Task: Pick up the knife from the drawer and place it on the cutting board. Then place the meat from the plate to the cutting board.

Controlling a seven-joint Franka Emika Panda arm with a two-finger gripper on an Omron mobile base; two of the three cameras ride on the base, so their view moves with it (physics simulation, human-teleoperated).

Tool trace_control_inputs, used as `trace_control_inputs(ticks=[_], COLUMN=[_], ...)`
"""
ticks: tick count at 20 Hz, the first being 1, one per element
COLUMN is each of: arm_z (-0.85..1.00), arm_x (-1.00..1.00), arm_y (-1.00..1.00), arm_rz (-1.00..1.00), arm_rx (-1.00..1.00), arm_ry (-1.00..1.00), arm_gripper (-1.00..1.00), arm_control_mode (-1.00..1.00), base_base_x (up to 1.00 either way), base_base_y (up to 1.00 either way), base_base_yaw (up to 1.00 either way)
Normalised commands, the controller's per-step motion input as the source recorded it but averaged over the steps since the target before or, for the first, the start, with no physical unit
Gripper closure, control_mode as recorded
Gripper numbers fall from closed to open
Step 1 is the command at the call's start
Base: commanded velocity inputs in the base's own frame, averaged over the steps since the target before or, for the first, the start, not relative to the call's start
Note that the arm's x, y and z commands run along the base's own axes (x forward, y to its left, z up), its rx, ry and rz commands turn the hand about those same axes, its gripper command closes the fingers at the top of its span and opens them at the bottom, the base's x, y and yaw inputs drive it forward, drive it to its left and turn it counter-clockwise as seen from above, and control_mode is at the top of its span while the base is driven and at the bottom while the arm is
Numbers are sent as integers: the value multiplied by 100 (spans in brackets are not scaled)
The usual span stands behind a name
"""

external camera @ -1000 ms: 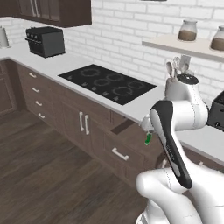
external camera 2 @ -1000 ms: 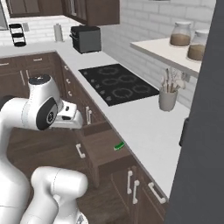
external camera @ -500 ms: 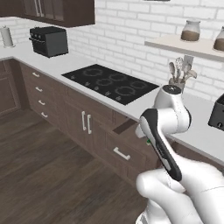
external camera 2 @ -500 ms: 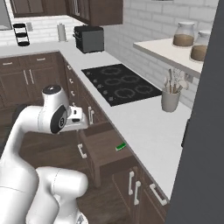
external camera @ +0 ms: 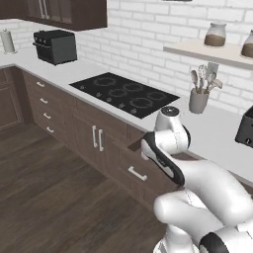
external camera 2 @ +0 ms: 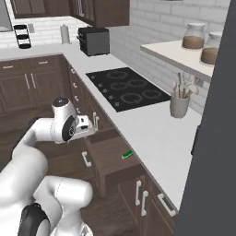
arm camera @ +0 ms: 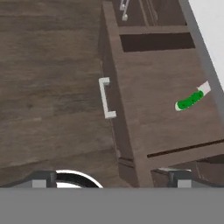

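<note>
One open drawer [arm camera: 157, 131] under a pale counter [external camera 2: 156, 133]; knife [arm camera: 191, 99] at 3 o'clock in the hand view; end effector [external camera 2: 85, 126] grip state unclear.

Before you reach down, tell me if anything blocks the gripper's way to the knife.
Nothing visible does. The drawer is pulled open, and the knife lies uncovered on its bare floor, near the counter side.

No readable text, label, brand, number or sign can be made out in any of the views. The jars on the shelf, the toaster oven, the utensil holder and the cabinet fronts are shown without legible markings, and the knife handle is plain green.
</note>
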Motion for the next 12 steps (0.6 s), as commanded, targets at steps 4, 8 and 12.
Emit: trace_control_inputs(ticks=[4, 8, 12], arm_z=[-51, -52, -42], arm_x=[57, 52, 64], arm_y=[3, 0, 5], arm_rz=[16, 13, 4], arm_rx=[-3, -4, -4], arm_ry=[2, 1, 9], arm_gripper=[-100, -100, -100], arm_control_mode=[-100, -100, -100], base_base_x=[0, 0, 0], base_base_y=[0, 0, 0], base_base_yaw=[0, 0, 0])
